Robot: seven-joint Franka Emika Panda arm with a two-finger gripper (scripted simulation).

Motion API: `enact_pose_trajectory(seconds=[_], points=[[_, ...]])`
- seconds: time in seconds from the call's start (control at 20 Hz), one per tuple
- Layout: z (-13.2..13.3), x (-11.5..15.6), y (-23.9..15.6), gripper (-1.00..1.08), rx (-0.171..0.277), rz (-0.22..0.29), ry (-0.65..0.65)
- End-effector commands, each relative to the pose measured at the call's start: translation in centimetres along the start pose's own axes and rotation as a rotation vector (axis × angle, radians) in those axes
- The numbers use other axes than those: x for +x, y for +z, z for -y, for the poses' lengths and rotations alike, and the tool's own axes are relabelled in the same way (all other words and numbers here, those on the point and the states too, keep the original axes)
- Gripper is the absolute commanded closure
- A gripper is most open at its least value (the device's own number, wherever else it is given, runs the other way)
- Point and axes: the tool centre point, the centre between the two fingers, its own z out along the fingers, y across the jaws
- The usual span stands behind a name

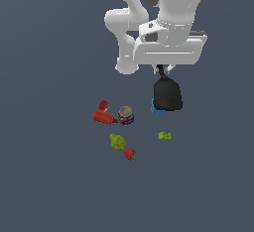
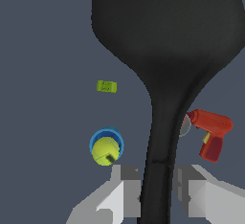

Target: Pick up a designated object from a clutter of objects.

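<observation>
Spatula (image 2: 165,50) handle is sitting squarely between the two fingers of your claw (image 2: 157,189), and the fingers are pressing against its sides, so you are gripping it. In the exterior view the black spatula (image 1: 167,94) is hanging straight down from the claw (image 1: 161,69), blade lowest, apparently lifted off the counter (image 1: 54,176) and above the other items. That is the relation your next move is turning on: the long axis is running straight out from the claw, with the broad blade at the far end and the thin handle pinched near its top, so I judge any raise should be going along that axis to keep the blade from swinging.

Below, the rest of the clutter is lying well apart from the blade: the red drill-like tool (image 1: 103,114) touching the multicoloured jar (image 1: 125,115), the green pear (image 1: 117,142), the strawberry (image 1: 130,154) and the small yellow-green block (image 1: 165,136).

You are losing some detail here. The blade is covering most of the blue cup (image 1: 156,110) in the exterior view; only the wrist view is showing the cup (image 2: 106,144) with its tennis ball (image 2: 105,151). The handle's upper end is cut off there.
</observation>
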Motion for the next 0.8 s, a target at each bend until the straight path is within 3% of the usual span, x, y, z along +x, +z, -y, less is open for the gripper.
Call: enact_pose_trajectory(seconds=[0.0, 0.4, 0.75], points=[[1.6, -1.4, -2.0, 1.08, 0.000, -0.001, 0.001], [5.9, -4.5, -7.0, 1.08, 0.002, -0.001, 0.000], [7.6, -5.6, -9.1, 1.08, 0.004, -0.001, 0.001]])
